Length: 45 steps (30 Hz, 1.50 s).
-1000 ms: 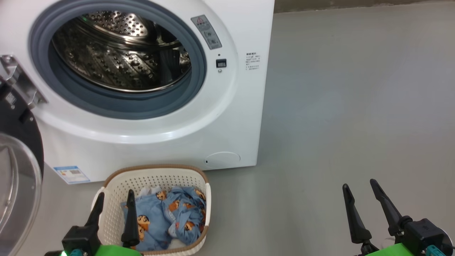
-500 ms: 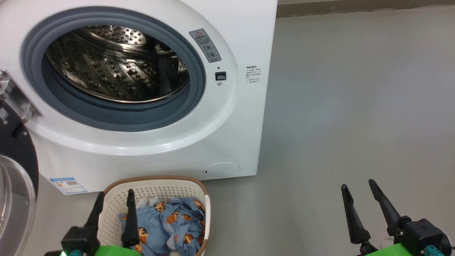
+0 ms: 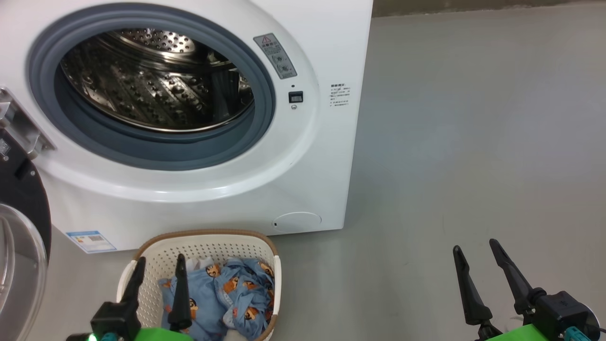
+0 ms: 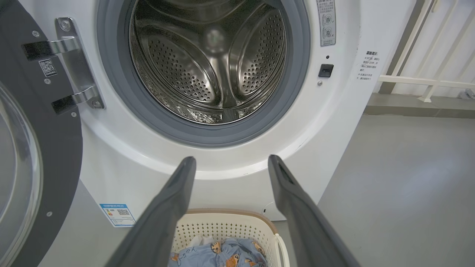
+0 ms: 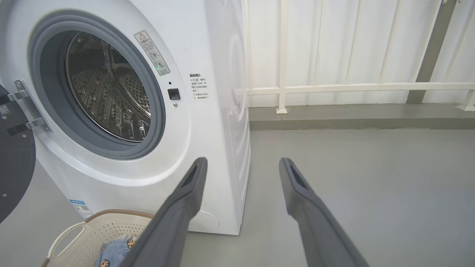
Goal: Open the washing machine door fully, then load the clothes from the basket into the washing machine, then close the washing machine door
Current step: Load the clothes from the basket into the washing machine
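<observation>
Loading step: door (image 3: 21, 189) open at left edge; clothes (image 3: 222, 293) lie in basket (image 3: 203, 233), lower left, below left gripper (image 3: 160, 258), fingers apart, empty; right gripper (image 3: 474, 244) lower right, apart too. Drop left gripper straight down, pinch bundle deep.

Smooth grey floor (image 3: 473, 142) meets a white panelled wall (image 5: 334, 44) fronted by white railing (image 5: 356, 88).

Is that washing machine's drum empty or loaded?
Empty, as far as shows: the drum is bare steel, and the clothes lie in the basket.
</observation>
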{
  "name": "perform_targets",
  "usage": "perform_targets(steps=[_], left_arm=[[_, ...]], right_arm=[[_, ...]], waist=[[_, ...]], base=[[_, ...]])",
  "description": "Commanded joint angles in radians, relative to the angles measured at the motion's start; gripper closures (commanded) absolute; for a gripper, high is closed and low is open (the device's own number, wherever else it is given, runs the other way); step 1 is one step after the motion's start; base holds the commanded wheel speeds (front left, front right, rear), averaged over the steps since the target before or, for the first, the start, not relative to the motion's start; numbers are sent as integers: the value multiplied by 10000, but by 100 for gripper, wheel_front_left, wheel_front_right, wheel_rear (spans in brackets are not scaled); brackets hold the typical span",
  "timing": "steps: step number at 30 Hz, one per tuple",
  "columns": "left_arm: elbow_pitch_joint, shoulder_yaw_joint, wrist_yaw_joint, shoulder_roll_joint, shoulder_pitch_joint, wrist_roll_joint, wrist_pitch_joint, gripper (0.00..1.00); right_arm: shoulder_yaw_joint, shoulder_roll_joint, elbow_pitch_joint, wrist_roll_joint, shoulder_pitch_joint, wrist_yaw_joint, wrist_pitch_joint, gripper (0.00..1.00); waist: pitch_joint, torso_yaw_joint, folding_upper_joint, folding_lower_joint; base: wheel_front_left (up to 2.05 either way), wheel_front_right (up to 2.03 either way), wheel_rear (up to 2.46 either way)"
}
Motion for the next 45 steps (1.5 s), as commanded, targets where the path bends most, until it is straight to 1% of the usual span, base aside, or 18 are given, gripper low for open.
perform_targets(steps=[1,5,9,18,21,24,25,28,34,39,45], left_arm=[[-90,210,-12,176,-541,34,-83,0],[411,11,-221,90,-866,-2,-145,0],[1372,-173,-491,-103,-1352,-176,-183,0],[4838,-690,-1560,-611,-3192,-979,57,0],[6116,-836,-1923,-714,-3995,-1289,91,0],[7280,-899,-2185,-775,-4799,-1717,80,0],[7280,-899,-2185,-775,-4799,-1717,80,0],[8224,-1075,-2336,-797,-5509,-2107,16,0],[9167,-1907,-2568,-803,-6594,-3254,39,0],[9729,-2385,-2619,-805,-7411,-4144,146,0],[10548,-2504,-2588,-805,-8360,-4832,130,0]], right_arm=[[229,-60,-271,149,-218,62,-28,0],[231,-60,-308,141,-276,62,-8,0],[251,-60,-379,115,-411,62,-13,0],[343,-116,-597,96,-943,62,-49,0],[430,-219,-682,169,-1225,62,-69,0],[552,-336,-766,257,-1555,62,-89,0],[552,-336,-766,257,-1555,62,-89,0],[679,-458,-775,367,-1938,62,-109,0],[888,-631,-795,531,-2579,62,-136,0],[1068,-796,-895,642,-3033,62,-144,0],[1299,-923,-1258,757,-3659,62,-147,0]], waist=[[125,18,0,-1],[389,86,0,-1],[780,144,0,-1],[2107,183,0,-1],[2660,120,0,-1],[3252,-9,0,-1],[3252,-9,0,-1],[3841,-199,0,-1],[4983,-441,0,-1],[5981,-630,0,-1],[7085,-949,0,-1]], base=[[0,0,0],[0,0,0],[0,0,0],[0,0,0],[0,0,0],[0,0,0],[0,0,0],[0,0,0],[0,0,0],[0,0,0],[0,0,0]])
